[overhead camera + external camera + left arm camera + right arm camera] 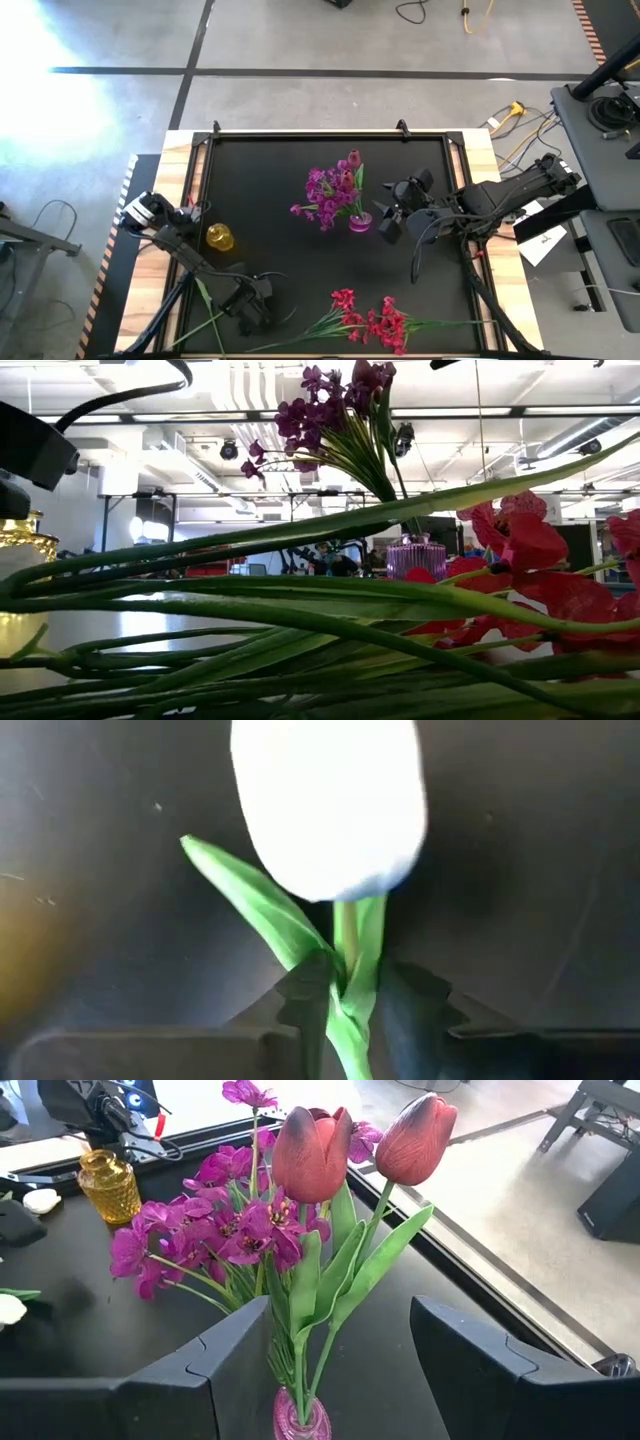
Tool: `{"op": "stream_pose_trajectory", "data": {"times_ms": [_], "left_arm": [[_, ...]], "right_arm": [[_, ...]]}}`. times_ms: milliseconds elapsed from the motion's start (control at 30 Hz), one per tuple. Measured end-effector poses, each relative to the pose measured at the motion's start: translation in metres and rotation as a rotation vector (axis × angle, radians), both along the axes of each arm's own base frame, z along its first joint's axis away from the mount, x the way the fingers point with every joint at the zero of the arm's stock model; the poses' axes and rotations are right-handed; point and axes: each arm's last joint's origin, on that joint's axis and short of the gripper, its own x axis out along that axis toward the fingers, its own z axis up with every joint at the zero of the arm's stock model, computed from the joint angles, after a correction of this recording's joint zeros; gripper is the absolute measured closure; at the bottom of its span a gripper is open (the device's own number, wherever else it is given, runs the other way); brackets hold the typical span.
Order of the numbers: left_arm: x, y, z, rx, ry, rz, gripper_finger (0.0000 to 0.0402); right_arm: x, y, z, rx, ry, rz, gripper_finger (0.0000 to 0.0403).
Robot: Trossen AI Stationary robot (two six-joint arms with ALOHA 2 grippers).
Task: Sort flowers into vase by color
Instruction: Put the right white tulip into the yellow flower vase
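My left gripper [345, 1010] is clamped on the green stalk of a white tulip bud [328, 805], the two fingers [300, 1005] pressing the stalk from either side just below where a long leaf [255, 900] splits off. The bud stands out past the fingertips over the black mat [270, 220] that covers the desk. Seen from above, this gripper [250, 310] sits at the mat's near edge, well to the left of the pink vase [360, 222] and nearer than the amber vase [220, 237].

My right gripper [340, 1370] has its fingers [225, 1370] spread wide apart, one on each side of the pink vase [300, 1420], not touching the stems. From above it [392, 218] is just to the right of that vase.

The pink vase holds purple blossom clusters [200, 1230] and two pink tulip buds [312, 1152], upright with green leaves fanning out below the buds. The amber vase [108, 1185] stands well to the left of the pink vase, empty as far as I can see.

Red blossom clusters [375, 320] on long green stalks lie flat on the mat, nearer than the pink vase and slightly right of it. In the level view their stalks [250, 600] fill the foreground, with the pink vase [415, 555] behind them.
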Motion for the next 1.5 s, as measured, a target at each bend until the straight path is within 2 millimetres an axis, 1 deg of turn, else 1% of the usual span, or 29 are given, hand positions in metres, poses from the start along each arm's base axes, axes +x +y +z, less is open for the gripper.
{"op": "stream_pose_trajectory", "data": {"times_ms": [133,200,300,400,500,600,700,733,833,900,1000,1200,1367,1500], "left_arm": [[0.003,0.001,0.003,0.047,-0.071,0.013,0.0389],[0.005,0.003,0.008,0.073,-0.133,0.024,0.0393],[0.003,0.008,0.026,0.094,-0.227,0.062,0.0395],[-0.001,0.018,0.055,0.104,-0.365,0.138,0.0398],[-0.009,0.033,0.097,0.136,-0.601,0.245,0.0399],[-0.023,0.052,0.139,0.18,-0.841,0.333,0.04],[-0.041,0.071,0.175,0.243,-1.015,0.341,0.04],[-0.047,0.077,0.185,0.264,-1.053,0.329,0.0401],[-0.065,0.094,0.209,0.315,-1.136,0.281,0.0401],[-0.077,0.104,0.221,0.337,-1.171,0.236,0.0401],[-0.092,0.117,0.234,0.381,-1.204,0.143,0.0401],[-0.116,0.139,0.247,0.511,-1.217,-0.061,0.0401],[-0.136,0.157,0.25,0.545,-1.226,-0.071,0.0401],[-0.149,0.167,0.242,0.54,-1.21,-0.057,0.0402]], "right_arm": [[0.0,0.0,0.0,0.001,0.0,0.0,0.017],[0.0,0.0,0.0,0.001,0.0,0.0,0.017],[0.0,0.0,0.0,0.0,0.0,0.0,0.017],[0.0,0.0,0.0,0.0,0.0,0.0,0.017],[-0.001,0.0,0.001,0.001,-0.005,0.0,0.017],[-0.001,0.0,0.002,0.006,-0.015,-0.003,0.017],[-0.001,0.0,0.002,0.03,-0.031,-0.017,0.017],[-0.001,0.0,0.002,0.039,-0.035,-0.019,0.017],[-0.001,0.0,0.002,0.052,-0.043,-0.022,0.017],[-0.002,0.001,0.002,0.058,-0.048,-0.022,0.017],[-0.003,0.005,0.002,0.06,-0.049,-0.009,0.017],[-0.007,0.02,0.003,0.091,-0.077,0.038,0.017],[-0.012,0.032,0.003,0.111,-0.095,0.071,0.017],[-0.015,0.037,0.004,0.126,-0.132,0.05,0.017]]}}
